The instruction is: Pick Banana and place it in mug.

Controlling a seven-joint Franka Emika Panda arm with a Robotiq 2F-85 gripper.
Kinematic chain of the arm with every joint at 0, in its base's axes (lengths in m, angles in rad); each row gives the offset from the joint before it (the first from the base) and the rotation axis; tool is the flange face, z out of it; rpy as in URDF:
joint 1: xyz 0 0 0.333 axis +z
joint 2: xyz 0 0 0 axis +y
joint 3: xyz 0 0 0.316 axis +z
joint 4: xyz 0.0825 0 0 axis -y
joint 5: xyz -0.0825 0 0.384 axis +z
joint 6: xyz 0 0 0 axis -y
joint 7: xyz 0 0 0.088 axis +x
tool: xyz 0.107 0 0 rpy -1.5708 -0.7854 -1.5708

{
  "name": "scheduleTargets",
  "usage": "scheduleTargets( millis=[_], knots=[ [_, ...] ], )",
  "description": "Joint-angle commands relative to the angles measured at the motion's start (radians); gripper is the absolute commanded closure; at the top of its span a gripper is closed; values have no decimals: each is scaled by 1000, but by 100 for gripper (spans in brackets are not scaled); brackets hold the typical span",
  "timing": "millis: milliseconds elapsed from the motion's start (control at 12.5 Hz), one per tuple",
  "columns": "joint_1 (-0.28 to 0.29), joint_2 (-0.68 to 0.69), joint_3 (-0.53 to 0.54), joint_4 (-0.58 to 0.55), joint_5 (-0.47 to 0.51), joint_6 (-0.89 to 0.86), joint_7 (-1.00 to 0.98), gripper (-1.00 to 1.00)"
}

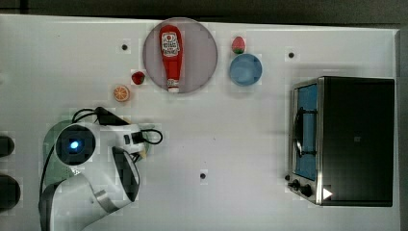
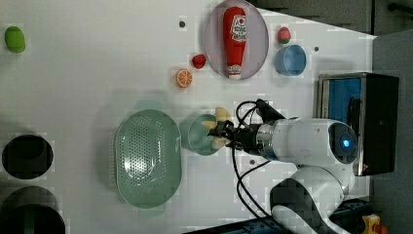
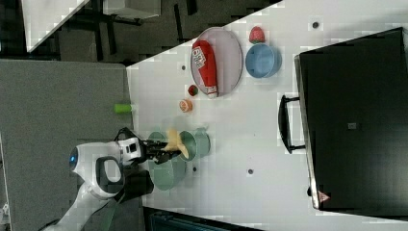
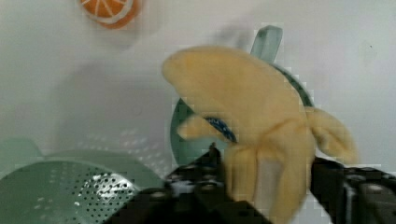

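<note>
The yellow plush banana [image 4: 252,112] stands between the spread fingers of my gripper [image 4: 264,168], directly over the round teal-green mug [image 4: 180,135]. In the left view the banana [image 2: 221,114] overlaps the mug [image 2: 197,134] at the rim nearest the gripper [image 2: 225,132]. The right view shows the banana [image 2: 219,141] tips splayed and, in its own frame, the banana [image 3: 174,139] hanging at the mug's [image 3: 202,144] mouth. The gripper is open, with the banana still between its jaws. The arm [image 1: 91,159] covers the mug in the top view.
A pale-green perforated basket [image 2: 146,156] sits right beside the mug. An orange slice [image 2: 184,78], a strawberry [image 2: 198,61], a plate [image 2: 214,44] with a ketchup bottle [image 2: 234,29] and a blue cup [image 2: 290,60] lie beyond. A toaster oven [image 1: 356,139] stands at the top view's right.
</note>
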Motion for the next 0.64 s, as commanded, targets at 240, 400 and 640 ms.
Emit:
scheduleTargets(
  millis=[240, 400, 640],
  knots=[
    [-2, -41, 3, 13, -9, 9, 63, -100],
    [-7, -69, -20, 38, -4, 5, 63, -100],
    [-25, -171, -87, 101, -4, -157, 59, -100]
  ],
)
